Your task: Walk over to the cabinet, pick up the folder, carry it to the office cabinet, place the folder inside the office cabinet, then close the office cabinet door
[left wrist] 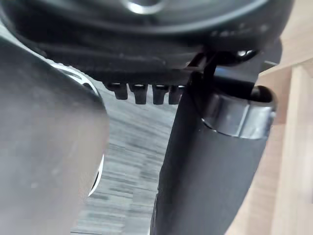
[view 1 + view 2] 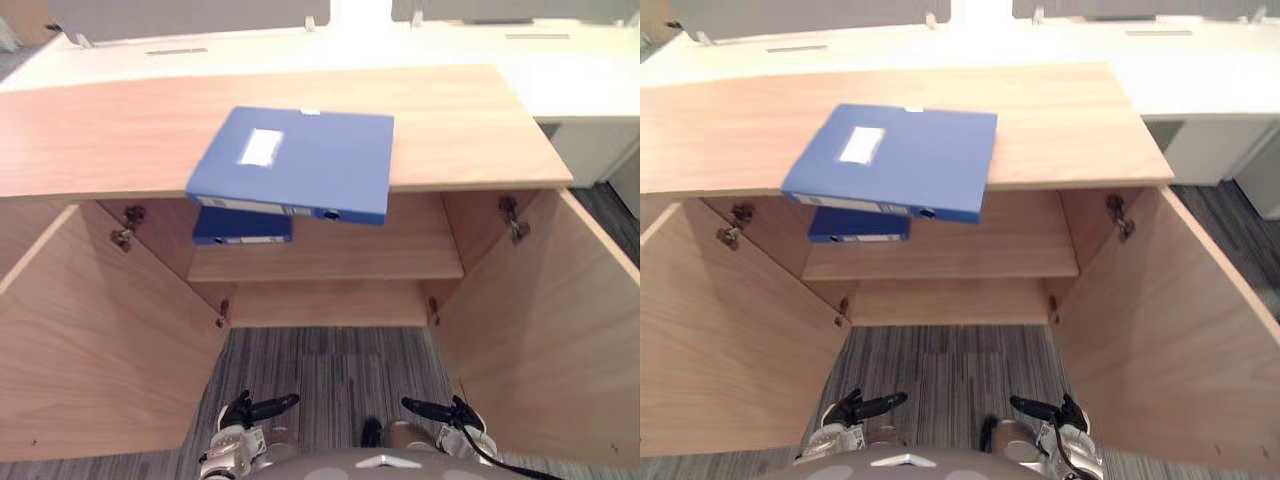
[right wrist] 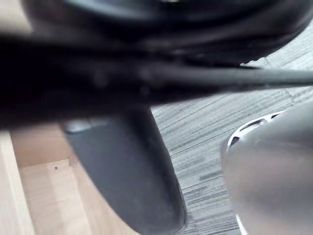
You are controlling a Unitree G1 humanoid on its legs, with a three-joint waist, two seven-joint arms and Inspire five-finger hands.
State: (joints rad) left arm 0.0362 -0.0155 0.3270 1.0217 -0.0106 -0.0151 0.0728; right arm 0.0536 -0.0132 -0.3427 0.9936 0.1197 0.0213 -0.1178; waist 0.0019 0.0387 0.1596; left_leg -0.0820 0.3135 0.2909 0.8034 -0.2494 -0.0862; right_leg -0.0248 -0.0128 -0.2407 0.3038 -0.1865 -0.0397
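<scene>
While both cabinet doors (image 2: 100, 330) stand wide, I see blue folder (image 2: 300, 160), white label up, flat on cabinet top (image 2: 470, 130), front edge overhanging; 2nd folder (image 2: 242, 227) on shelf (image 2: 400, 260) inside. L hand (image 2: 252, 409) & R hand (image 2: 440, 411) low, fingers relaxed, holding nothing. Carpet (image 2: 330, 365) betw. doors gives room.

Two dark hands are seen, the left hand (image 2: 245, 410) and the right hand (image 2: 445, 412), each built of slim black fingers joined to a silver-grey arm. At the left wrist (image 2: 228, 447) pale, rounded metal housings are shown. In the left wrist view the fingertips (image 1: 140, 93) are seen as a row of short black stubs, and the left thumb (image 1: 205, 186) as a smooth matte black cylinder ringed by a polished metal band (image 1: 239, 117). The right thumb (image 3: 132, 186) is likewise smooth and dark.
</scene>
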